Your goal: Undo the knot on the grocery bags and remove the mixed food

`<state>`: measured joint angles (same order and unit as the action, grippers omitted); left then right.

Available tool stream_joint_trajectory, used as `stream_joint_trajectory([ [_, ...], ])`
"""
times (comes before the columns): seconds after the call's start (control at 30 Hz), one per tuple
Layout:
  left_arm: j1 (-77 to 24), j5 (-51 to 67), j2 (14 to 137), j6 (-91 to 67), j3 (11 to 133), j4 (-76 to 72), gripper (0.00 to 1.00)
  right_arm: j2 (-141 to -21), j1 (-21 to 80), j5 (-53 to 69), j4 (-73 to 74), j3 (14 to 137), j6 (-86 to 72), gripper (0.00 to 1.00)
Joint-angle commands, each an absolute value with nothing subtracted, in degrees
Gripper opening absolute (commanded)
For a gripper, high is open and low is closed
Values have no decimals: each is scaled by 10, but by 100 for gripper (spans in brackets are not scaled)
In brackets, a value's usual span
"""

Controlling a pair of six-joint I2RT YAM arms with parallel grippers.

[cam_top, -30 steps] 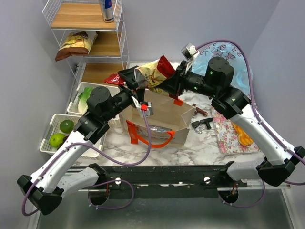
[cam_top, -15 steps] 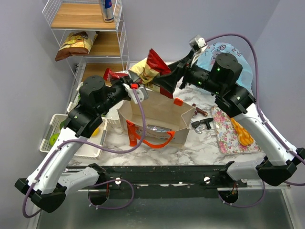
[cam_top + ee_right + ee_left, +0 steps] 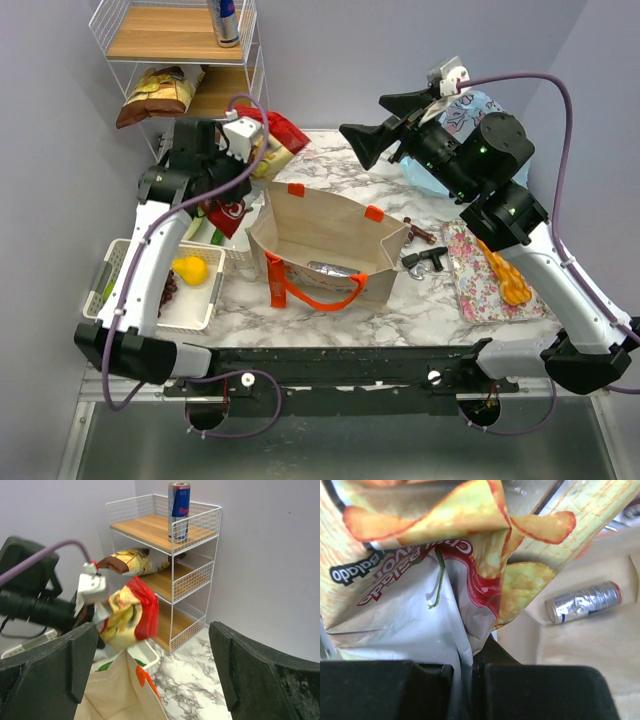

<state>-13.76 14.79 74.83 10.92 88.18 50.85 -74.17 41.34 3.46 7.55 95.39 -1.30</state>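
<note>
I am watching the left gripper pinching an edge of a yellow-and-red snack packet, its jaws clamped tight on the crinkled foil. It is holding that packet in the air just past the back-left corner of the canvas tote. The tote is standing open on the marble table, and a dented silver drink can is lying on its side on the bag's floor. The right gripper is hovering above the tote's far right, fingers spread wide with nothing between them. Behind that arm the light-blue plastic bag is sitting at the back of the table. On the wire rack an upright can is occupying the top shelf, and another packet is lying on the middle one. In the near white basket a yellow fruit and dark grapes are resting.
</note>
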Motion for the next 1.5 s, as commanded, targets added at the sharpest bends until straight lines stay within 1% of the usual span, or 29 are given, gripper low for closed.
stream_joint_trajectory([
  [0.0, -74, 121, 803, -25, 996, 577, 0, -728, 415, 30, 82, 933, 5, 100],
  [0.07, -63, 94, 829, -43, 1029, 577, 0, -728, 414, 31, 84, 932, 7, 100],
  [0.17, -60, 24, 872, -48, 1089, 587, 0, -727, 414, 29, 87, 928, 10, 100],
  [0.27, -45, -14, 930, -54, 1152, 613, 0, -725, 415, 31, 91, 925, 14, 100],
  [0.53, -22, -73, 1012, -51, 1216, 605, 0, -724, 415, 27, 99, 925, 24, 100],
  [0.7, -22, -68, 1039, -31, 1232, 570, 0, -723, 415, 26, 101, 919, 22, 100],
  [0.8, -23, -38, 1063, -29, 1266, 565, 0, -725, 415, 29, 100, 914, 19, 100],
  [0.97, -24, -14, 1079, -23, 1280, 517, 0, -730, 415, 32, 98, 918, 12, 100],
  [1.2, -25, 18, 1094, -18, 1289, 432, 11, -735, 415, 34, 108, 923, 11, 100],
  [1.47, -26, 29, 1123, -14, 1301, 369, 13, -736, 415, 33, 111, 923, 9, 100],
])
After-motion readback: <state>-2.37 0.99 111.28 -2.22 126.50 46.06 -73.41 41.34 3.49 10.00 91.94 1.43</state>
